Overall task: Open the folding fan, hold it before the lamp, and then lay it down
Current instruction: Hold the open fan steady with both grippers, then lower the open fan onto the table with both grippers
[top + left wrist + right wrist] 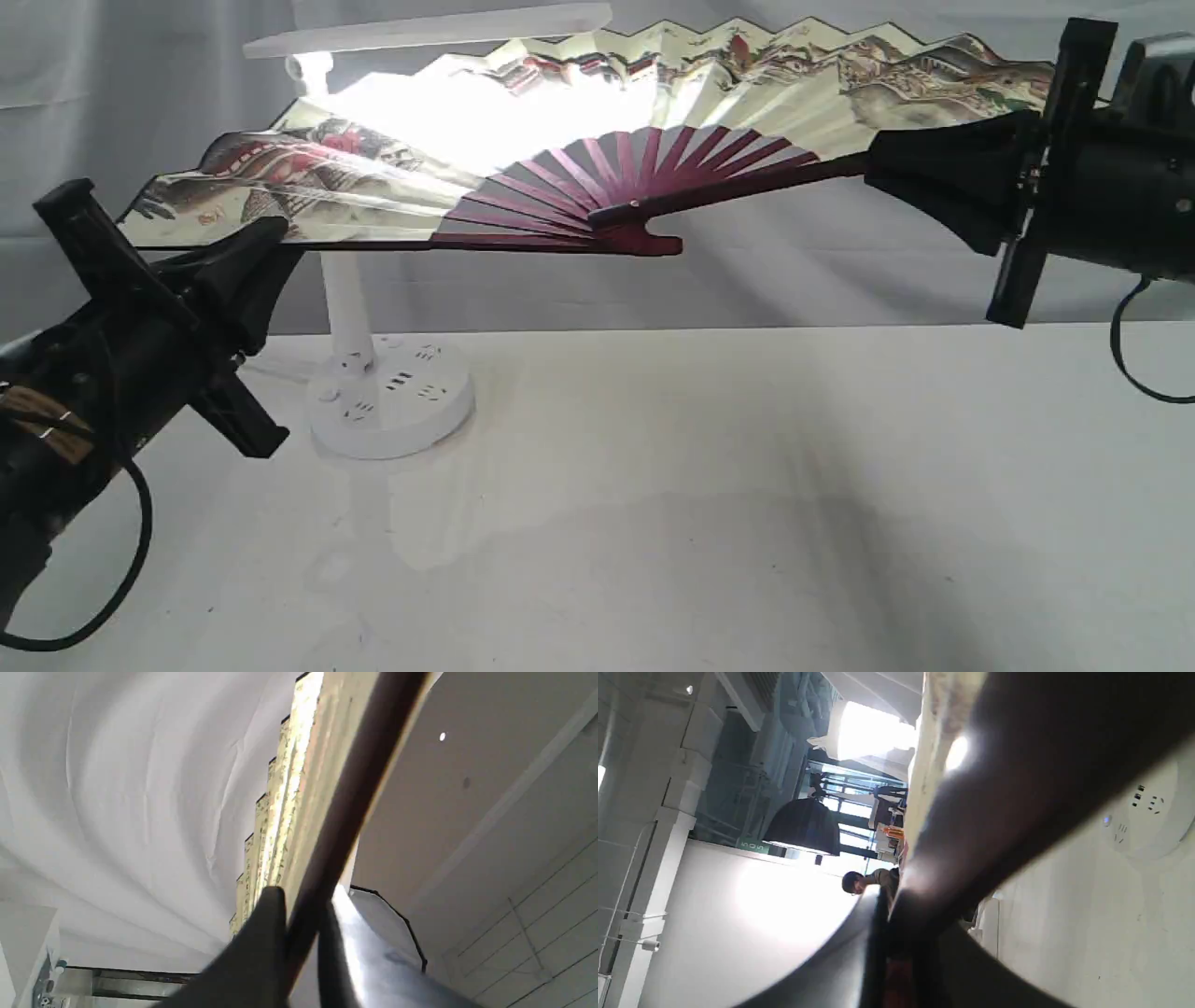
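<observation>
The folding fan (pixel 653 103) is spread wide open in the air, its cream painted paper and maroon ribs (pixel 635 177) facing the exterior view. Behind it stands the white lamp (pixel 373 392); its lit light bar (pixel 429 33) shines through the paper at upper left. My left gripper (pixel 266 245) is shut on the fan's left guard (pixel 345 802). My right gripper (pixel 887 168) is shut on the right guard, which shows as a dark blurred bar (pixel 1017 788) in the right wrist view. The lamp's base (pixel 1153 812) appears there too.
A white table (pixel 700 523) lies below the fan, with a white cloth backdrop (pixel 140 93) behind. Black cables (pixel 131 560) hang from both arms. Room fittings and a person (pixel 859 882) show in the right wrist view.
</observation>
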Motion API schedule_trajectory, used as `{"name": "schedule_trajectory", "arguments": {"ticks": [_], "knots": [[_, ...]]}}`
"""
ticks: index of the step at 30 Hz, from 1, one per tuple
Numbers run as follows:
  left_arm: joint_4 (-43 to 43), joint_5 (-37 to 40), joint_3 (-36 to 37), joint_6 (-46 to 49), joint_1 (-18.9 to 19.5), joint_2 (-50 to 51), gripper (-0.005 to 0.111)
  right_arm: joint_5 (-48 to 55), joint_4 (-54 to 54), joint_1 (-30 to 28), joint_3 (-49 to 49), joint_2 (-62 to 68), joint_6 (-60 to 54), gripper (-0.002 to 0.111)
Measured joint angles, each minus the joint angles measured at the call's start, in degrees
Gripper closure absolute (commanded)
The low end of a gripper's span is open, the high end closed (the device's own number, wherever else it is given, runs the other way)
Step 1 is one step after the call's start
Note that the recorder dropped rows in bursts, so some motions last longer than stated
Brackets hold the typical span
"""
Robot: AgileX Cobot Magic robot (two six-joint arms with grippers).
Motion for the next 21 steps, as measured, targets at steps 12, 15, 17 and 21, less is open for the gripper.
{"name": "schedule_trajectory", "arguments": {"ticks": [12, 15, 17, 21], "knots": [[-0.47, 0.00, 0.00, 0.11, 0.00, 0.00, 0.107, -0.79, 0.00, 0.00, 0.00, 0.00, 0.00, 0.108], [-0.83, 0.00, 0.00, 0.77, 0.00, 0.00, 0.107, -1.09, 0.00, 0.14, 0.00, 0.00, 0.00, 0.108], [-0.98, 0.00, 0.00, 1.82, 0.00, 0.00, 0.107, -1.23, 0.00, 0.14, 0.00, 0.00, 0.00, 0.108], [-0.97, -0.21, 0.00, 2.86, 0.00, 0.00, 0.107, -1.23, 0.00, 0.14, 0.00, 0.00, 0.00, 0.108]]}}
